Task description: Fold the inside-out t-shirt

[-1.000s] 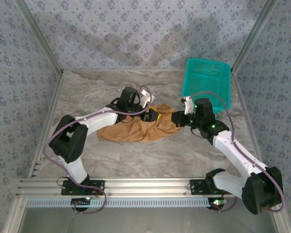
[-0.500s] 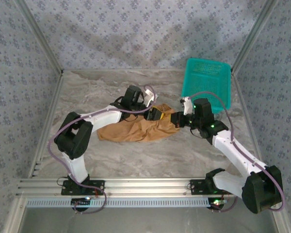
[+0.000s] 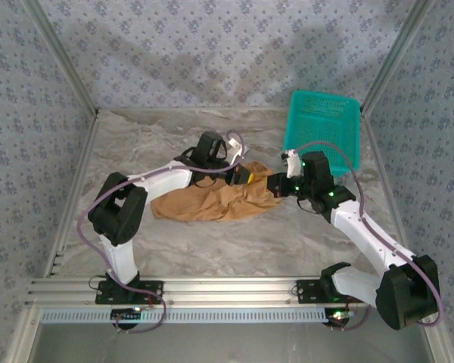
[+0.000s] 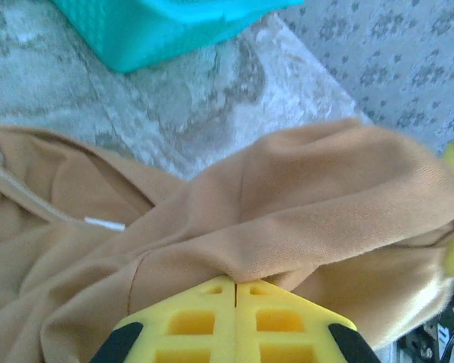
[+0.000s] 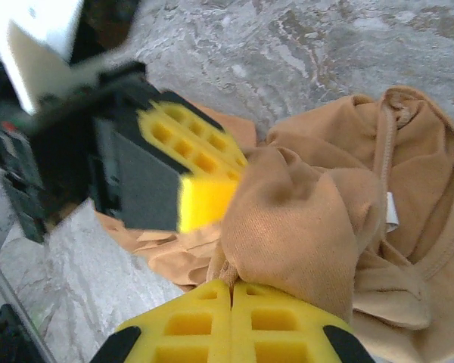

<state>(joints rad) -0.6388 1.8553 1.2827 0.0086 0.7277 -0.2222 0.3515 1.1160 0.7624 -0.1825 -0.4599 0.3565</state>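
Our left hand (image 4: pixel 234 287) is clenched tight on a raised fold of the inside-out t-shirt (image 3: pixel 212 203), its yellow fingers pressed together. Our right hand (image 5: pixel 232 291) pinches another bunch of the same cloth just beside it. We see the shirt crumpled in the middle of the table (image 3: pixel 212 249), its right end gathered between both hands.

**Free:** bare surface (image 3: pixel 136 144) at far L, plus the near strip in front of the arm bases; wide passage there.
**Obstacle, far-R corner:** teal basket (image 3: pixel 323 97), close to R wall.
**Obstacle, centre:** t-shirt (image 3: pixel 204 203) heap. L pincer (image 3: pixel 249 176) and R pincer (image 3: pixel 275 184) both clamped on its R end, just beside each other; tight betw. them.
**Flanks:** both arms reach in diagonally.
**Bounds:** walls (image 3: pixel 212 53) on three sides.
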